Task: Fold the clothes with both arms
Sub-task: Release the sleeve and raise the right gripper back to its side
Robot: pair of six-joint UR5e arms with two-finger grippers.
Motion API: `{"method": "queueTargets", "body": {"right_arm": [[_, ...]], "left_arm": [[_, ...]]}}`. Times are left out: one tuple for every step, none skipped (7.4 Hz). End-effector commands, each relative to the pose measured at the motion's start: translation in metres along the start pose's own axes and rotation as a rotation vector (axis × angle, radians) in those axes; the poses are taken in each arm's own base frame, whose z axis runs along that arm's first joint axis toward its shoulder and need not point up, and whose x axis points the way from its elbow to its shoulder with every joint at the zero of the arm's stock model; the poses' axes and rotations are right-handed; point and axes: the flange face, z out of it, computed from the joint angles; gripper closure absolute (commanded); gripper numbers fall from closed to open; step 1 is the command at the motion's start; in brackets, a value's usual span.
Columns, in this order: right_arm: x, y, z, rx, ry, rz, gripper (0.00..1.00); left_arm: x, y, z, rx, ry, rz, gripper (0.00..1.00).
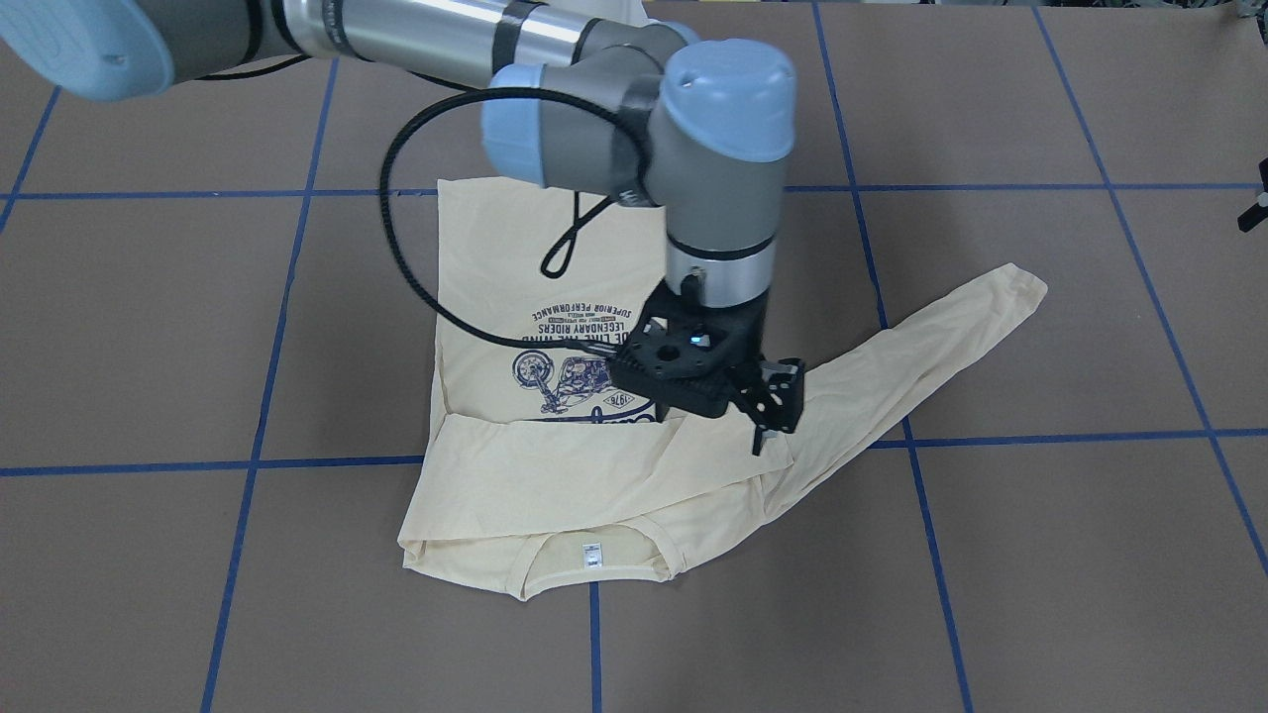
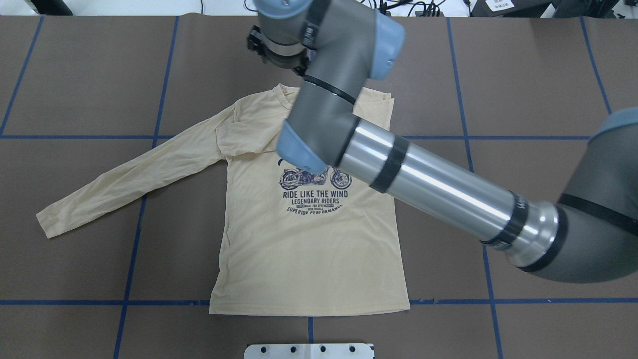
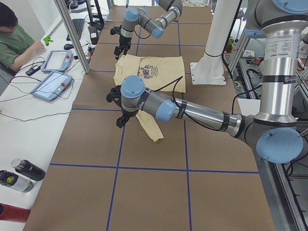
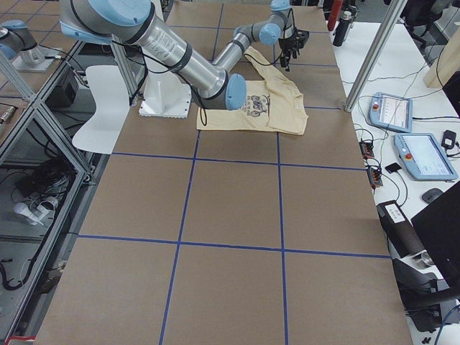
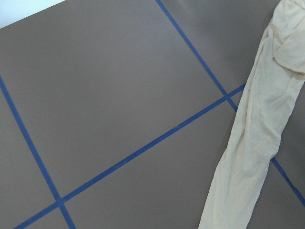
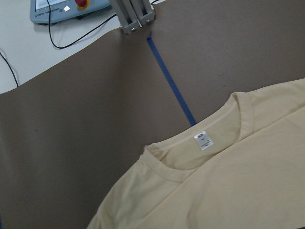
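The thin cream-yellow T-shirt [image 2: 309,249] lies flat, print up, on the brown table [image 2: 523,75] gridded with blue tape [image 2: 448,301], its straight hem nearest the robot. The navy motorcycle print [image 2: 314,192] sits mid-chest. The left sleeve [image 2: 129,174] stretches out, long and softly creased. The right sleeve [image 1: 555,475] is folded in a band across the chest. The right hand [image 1: 763,436] hangs over that band, fingers down; they are wide open. Beyond it, the collar [image 6: 176,138] carries 1 small white label [image 6: 203,140]. The left hand [image 3: 120,120] hovers near the left cuff; it is wide open.
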Motion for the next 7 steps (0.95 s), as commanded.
{"method": "queueTargets", "body": {"right_arm": [[0.143,-0.045,-0.018,-0.075,0.001,-0.112,0.00],[0.204,-0.065,-0.033,-0.099,-0.003,-0.167,0.00],[0.253,-0.077,-0.042,-0.098,0.010,-0.232,0.00],[0.299,-0.092,-0.045,-0.106,0.034,-0.297,0.00],[0.342,-0.111,-0.051,-0.130,0.046,-0.354,0.00],[0.391,-0.135,-0.060,-0.163,0.050,-0.397,0.00],[0.440,-0.157,-0.070,-0.197,0.045,-0.426,0.00]], "left_arm": [[0.027,0.008,0.047,-0.044,-0.004,0.004,0.00],[0.033,0.027,0.067,-0.048,-0.053,-0.006,0.00],[0.038,0.049,0.078,0.002,-0.111,-0.011,0.00],[0.054,0.065,0.098,0.026,-0.112,-0.069,0.00],[0.063,0.080,0.115,0.006,-0.099,-0.123,0.00],[0.069,0.085,0.128,-0.019,-0.087,-0.209,0.01],[0.076,0.089,0.145,-0.034,-0.099,-0.371,0.01]]}}
